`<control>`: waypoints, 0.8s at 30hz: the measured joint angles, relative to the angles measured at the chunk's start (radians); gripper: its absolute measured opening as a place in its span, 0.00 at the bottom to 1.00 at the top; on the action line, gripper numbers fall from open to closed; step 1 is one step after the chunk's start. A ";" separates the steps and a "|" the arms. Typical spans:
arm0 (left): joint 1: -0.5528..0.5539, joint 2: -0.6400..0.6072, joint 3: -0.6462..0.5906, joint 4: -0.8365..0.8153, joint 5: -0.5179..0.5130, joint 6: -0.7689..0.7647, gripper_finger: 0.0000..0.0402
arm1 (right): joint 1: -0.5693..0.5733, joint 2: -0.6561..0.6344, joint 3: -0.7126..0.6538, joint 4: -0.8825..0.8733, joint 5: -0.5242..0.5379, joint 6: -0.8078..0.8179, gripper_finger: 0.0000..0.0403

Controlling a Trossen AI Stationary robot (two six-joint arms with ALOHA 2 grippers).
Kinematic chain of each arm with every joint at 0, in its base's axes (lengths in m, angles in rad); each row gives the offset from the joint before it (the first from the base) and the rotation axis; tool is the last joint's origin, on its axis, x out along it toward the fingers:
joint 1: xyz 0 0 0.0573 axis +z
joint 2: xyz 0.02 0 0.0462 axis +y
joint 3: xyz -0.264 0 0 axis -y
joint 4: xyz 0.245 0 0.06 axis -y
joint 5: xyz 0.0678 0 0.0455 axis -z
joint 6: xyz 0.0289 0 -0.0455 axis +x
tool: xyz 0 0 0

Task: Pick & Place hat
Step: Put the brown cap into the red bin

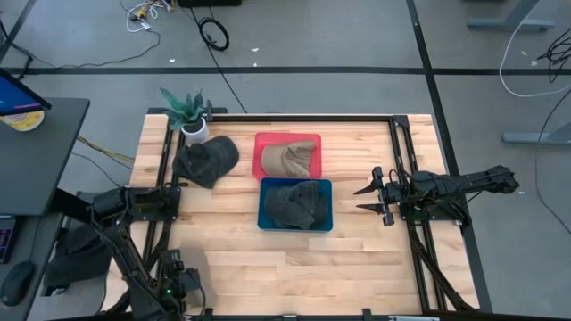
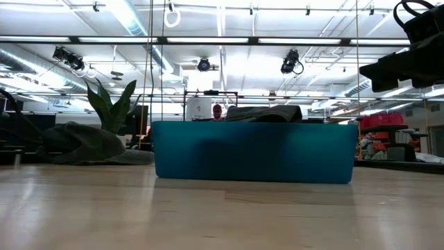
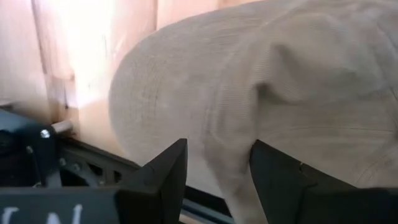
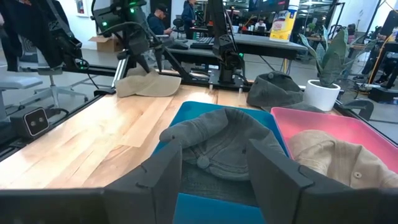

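Several hats are in view. A tan hat (image 3: 280, 81) lies at the table's near left corner (image 4: 146, 84) under my left arm (image 1: 134, 259), which hides it in the high view. My left gripper (image 3: 217, 180) is open, with its fingers on either side of a raised fold of that hat. A dark grey hat (image 1: 207, 160) rests on the table by the plant. Another dark hat (image 1: 296, 203) sits in the blue bin (image 1: 264, 218), and a second tan hat (image 1: 290, 159) in the red bin (image 1: 259, 143). My right gripper (image 1: 368, 198) hovers open to the right of the blue bin. My left gripper stands over a raised fold (image 3: 233, 137) of the tan hat, one finger on each side. The cloth reaches up between the fingers, but I cannot tell whether it touches them. The hat lies on the table.
A potted plant (image 1: 190, 114) stands at the far left corner. The two bins sit side by side in the table's middle, red farther and blue (image 2: 253, 151) nearer. Bare wood (image 1: 294, 267) stretches along the near edge. A black frame rail (image 1: 401, 160) runs by my right arm.
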 joint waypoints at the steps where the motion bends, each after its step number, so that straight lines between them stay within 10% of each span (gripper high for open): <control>1: -0.001 0.000 -0.010 0.017 0.002 0.001 0.43 | 0.000 0.000 0.000 0.000 0.000 0.000 0.46; 11: -0.003 -0.001 -0.062 0.071 0.013 0.037 0.41 | 0.000 0.000 0.000 0.000 0.000 0.000 0.46; 18: 0.004 0.000 -0.064 0.041 0.010 0.166 0.07 | 0.000 0.000 0.000 0.000 0.000 0.000 0.46; 24: 0.045 0.000 -0.066 0.039 -0.083 0.371 0.03 | 0.000 0.000 0.000 0.000 0.000 0.000 0.46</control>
